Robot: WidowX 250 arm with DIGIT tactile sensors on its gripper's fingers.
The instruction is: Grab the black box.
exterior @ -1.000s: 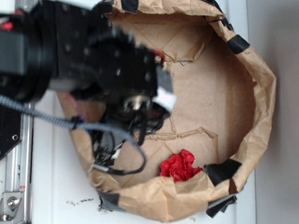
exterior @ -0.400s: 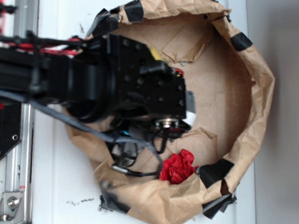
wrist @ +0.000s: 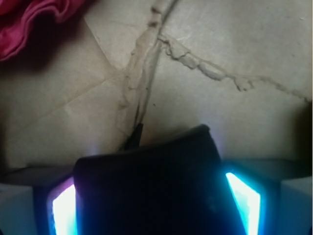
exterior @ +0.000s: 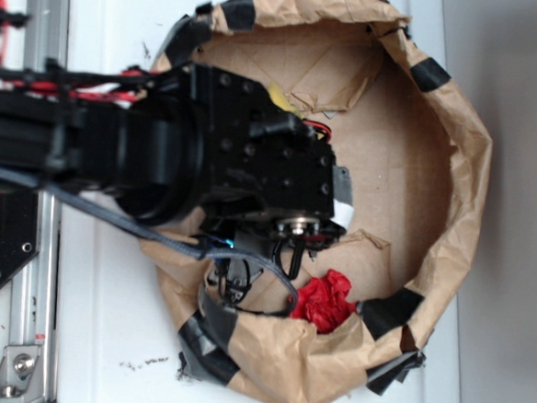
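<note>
White tabletop (exterior: 102, 337) carries a brown paper basin (exterior: 464, 169), its crumpled wall patched with matte black tape (exterior: 392, 310).

Landmark: the basin. All places below are given relative to it.

- Floor: creased, torn brown cardboard (wrist: 234, 44), with a ragged seam running across it in the wrist view.
- Red crumpled item (exterior: 324, 298): on the floor, against the lower wall, beside a tape patch; in the wrist view it sits at the top left corner (wrist: 29, 19).
- Yellow scrap (exterior: 280, 96): near the upper wall, partly hidden by the arm.
- Robot arm (exterior: 161, 152): black, reaching in over the left wall and covering much of the floor.
- Gripper (wrist: 149, 196): over the floor; fingers (wrist: 242, 200) sit on either side of the black box, glowing blue at their inner faces, closed against it.
- Black box (wrist: 146, 186): dull, slanting top edge, filling the gap between the fingers; hidden under the arm in the exterior view.
</note>
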